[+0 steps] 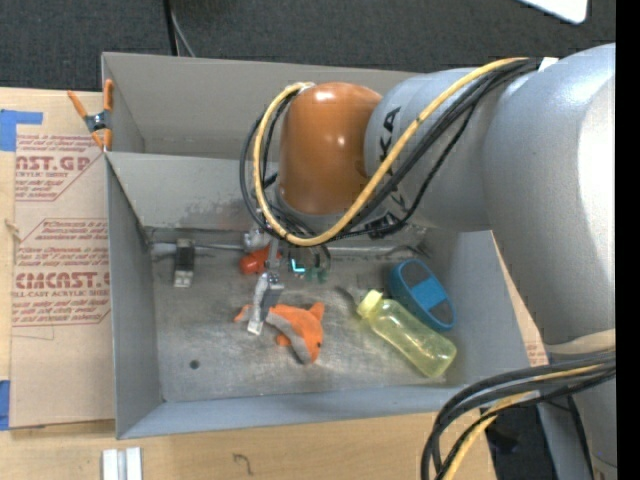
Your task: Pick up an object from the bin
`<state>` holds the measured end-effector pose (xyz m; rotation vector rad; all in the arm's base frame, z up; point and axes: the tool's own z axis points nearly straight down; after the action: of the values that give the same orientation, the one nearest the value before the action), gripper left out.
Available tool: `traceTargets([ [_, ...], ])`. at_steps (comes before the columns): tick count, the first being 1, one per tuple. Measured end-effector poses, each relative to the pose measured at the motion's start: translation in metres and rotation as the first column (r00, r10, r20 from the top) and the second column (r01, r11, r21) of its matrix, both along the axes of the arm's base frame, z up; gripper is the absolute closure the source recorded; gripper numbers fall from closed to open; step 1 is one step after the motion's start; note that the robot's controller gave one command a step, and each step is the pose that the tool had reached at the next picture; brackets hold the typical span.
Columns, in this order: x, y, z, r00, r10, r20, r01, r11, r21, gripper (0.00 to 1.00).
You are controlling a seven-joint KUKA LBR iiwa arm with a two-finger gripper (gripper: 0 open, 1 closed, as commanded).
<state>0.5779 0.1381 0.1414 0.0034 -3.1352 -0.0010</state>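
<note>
One orange plastic toy (303, 326) lay in the middle of the bin (128, 298); the jaws hung at its left end, perhaps touching it. Whether they were open I could not tell.

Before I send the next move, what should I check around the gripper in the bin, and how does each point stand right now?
1. Target under the gripper: ok, it stands at the left end of the orange toy.
2. Grasp on the orange toy: cannot tell.
3. Room to the right: ok, the yellow bottle lies apart from the toy.
4. The blue ring-shaped thing: ok, beside the bottle, away from the gripper.
5. Clutter close by: not ok, a small red thing lies just behind the gripper.
</note>
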Motion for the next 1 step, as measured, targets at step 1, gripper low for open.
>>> traceTargets([
  [1,0.0022,-0.0008,0.0045,1.000,-0.002,0.008,0.002,1.000,0.001,1.00],
])
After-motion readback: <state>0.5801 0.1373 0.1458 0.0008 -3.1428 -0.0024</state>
